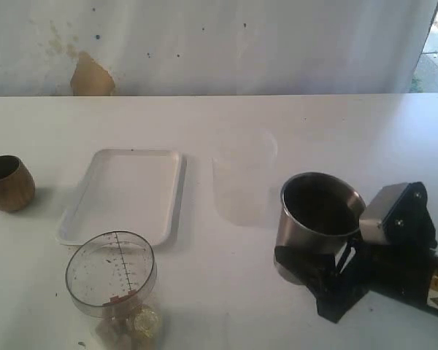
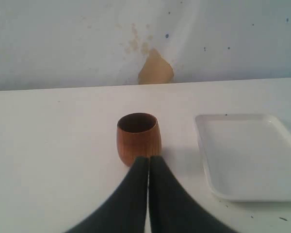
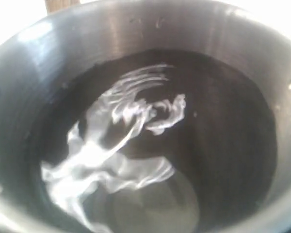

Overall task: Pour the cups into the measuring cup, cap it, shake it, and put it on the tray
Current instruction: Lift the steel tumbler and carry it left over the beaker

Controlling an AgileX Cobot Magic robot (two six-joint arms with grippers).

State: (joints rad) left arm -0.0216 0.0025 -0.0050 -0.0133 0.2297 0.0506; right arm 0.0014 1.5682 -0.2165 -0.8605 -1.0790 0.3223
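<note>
One steel tumbler, one brown cup, one measuring cup, one tray, perhaps one frosted beaker.

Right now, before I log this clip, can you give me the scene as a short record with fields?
Left tool: shut, empty, pointed toward brown cup
Right tool: closed around steel tumbler, low on its wall
Tumbler contents: liquid, surface wavy
Measuring cup: uncapped, by the tray's near edge, untouched
Tray: nothing on it
Frosted beaker: between tray and steel tumbler
Pour: not yet done; steel tumbler stands apart from the measuring cup
</note>
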